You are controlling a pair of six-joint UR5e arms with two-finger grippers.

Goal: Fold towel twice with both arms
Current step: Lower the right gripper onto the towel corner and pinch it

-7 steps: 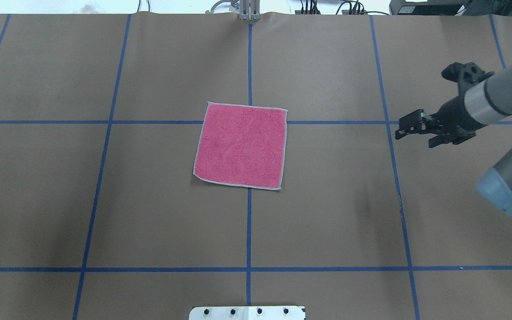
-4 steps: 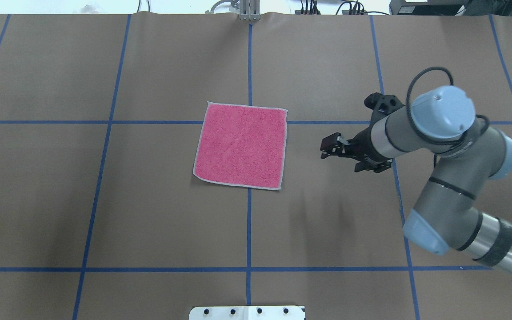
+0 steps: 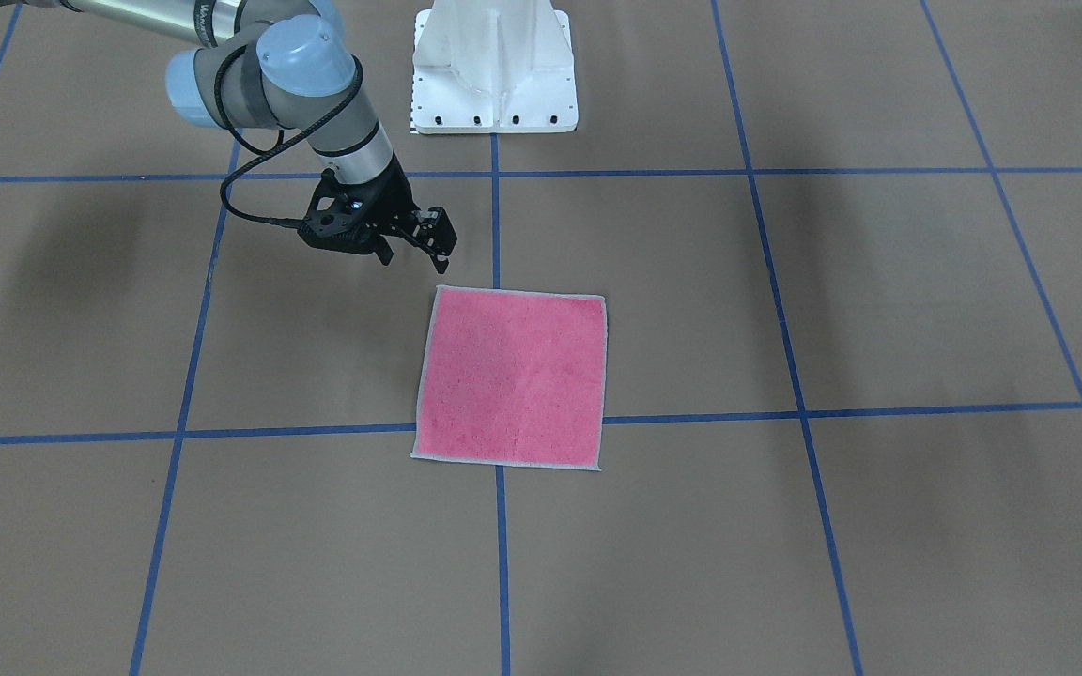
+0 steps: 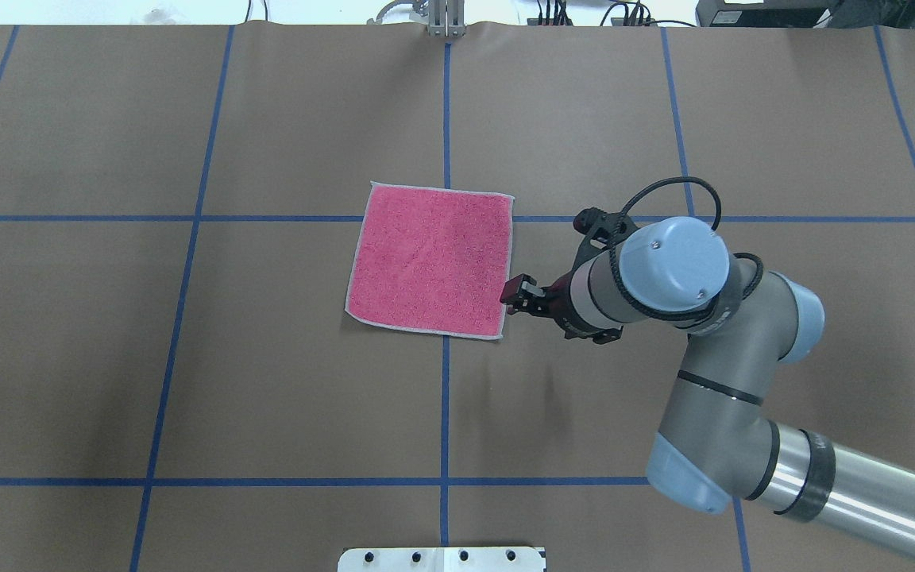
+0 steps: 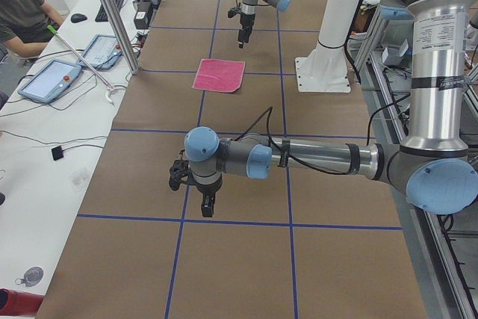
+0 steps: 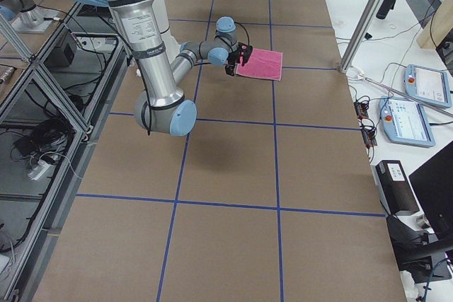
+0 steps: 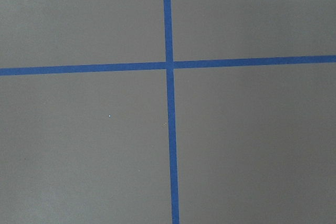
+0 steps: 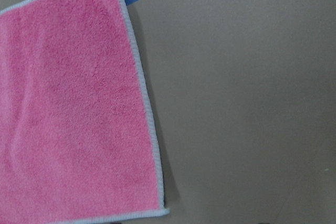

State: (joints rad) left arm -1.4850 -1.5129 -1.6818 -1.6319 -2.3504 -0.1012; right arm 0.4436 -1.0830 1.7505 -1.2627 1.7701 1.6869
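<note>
The towel point(image 4: 431, 260) lies flat and pink face up in the middle of the table, also seen in the front view point(image 3: 511, 377). My right gripper point(image 4: 516, 296) hovers open just off the towel's right edge near its near right corner, fingers apart with nothing between them point(image 3: 417, 248). The right wrist view looks down on that corner of the towel point(image 8: 73, 119). My left gripper point(image 5: 207, 203) shows only in the exterior left view, low over bare table far from the towel point(image 5: 219, 75); I cannot tell whether it is open or shut.
Blue tape lines point(image 4: 445, 119) grid the brown table cover. The white pedestal base point(image 3: 494, 66) stands at the robot's edge. A side table with tablets point(image 5: 52, 80), a metal post point(image 5: 112, 16) and a seated person point(image 5: 22, 5) lie beyond the far edge.
The right arm has swung in from the table's right edge, leftward and nearer, up to the towel's near right corner. The towel has not moved.
</note>
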